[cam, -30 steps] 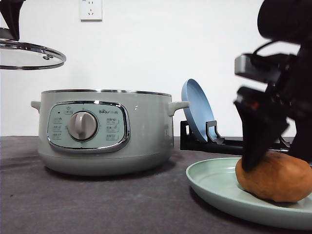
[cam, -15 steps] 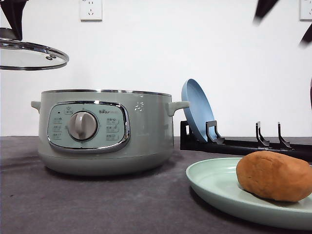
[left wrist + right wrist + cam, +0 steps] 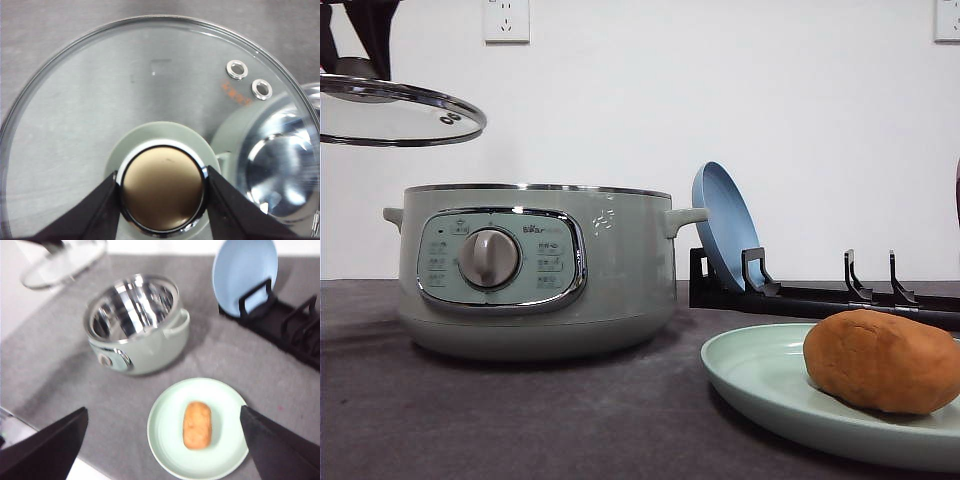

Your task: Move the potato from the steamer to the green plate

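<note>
The orange-brown potato lies on the pale green plate at the front right, and nothing touches it. The sage-green steamer stands uncovered, and its steel bowl looks empty. My right gripper hangs open high above the plate, with its fingers spread wide. My left gripper is shut on the knob of the glass lid. It holds the lid level in the air, above and left of the steamer.
A light blue plate leans in a black rack behind the green plate. The dark grey table is bare in front of the steamer.
My right gripper let go of the potato and rose out of the front view, leaving it on the green plate. The lid has drifted a little to the right.
</note>
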Action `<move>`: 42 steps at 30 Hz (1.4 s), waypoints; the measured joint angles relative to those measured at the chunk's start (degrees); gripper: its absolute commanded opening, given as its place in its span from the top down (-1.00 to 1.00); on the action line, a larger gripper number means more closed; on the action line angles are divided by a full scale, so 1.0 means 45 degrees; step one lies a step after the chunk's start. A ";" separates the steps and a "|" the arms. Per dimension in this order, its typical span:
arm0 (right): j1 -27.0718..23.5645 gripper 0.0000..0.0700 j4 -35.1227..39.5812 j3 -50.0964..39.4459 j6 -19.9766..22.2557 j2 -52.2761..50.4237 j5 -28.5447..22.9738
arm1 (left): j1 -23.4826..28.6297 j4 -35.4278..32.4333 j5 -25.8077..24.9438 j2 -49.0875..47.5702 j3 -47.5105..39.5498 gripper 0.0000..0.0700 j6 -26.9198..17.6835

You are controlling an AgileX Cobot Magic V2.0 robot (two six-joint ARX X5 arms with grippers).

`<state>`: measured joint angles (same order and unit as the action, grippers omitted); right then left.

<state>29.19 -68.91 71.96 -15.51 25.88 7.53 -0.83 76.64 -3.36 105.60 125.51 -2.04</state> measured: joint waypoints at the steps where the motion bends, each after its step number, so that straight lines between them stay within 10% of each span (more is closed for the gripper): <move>1: 0.0000 -0.75 -0.0003 0.0078 0.0000 -0.0149 0.0000 | -0.0100 0.0000 0.0000 0.0000 0.0000 1.00 0.0000; 42: 0.0000 -0.75 -0.0159 0.0165 -0.0233 -0.0421 -0.0541 | -0.5484 -0.0010 0.0001 0.0541 0.0000 1.00 -0.0001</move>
<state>29.19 -69.63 72.71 -16.56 23.99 5.10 -25.51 76.60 -3.35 108.03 125.51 -2.05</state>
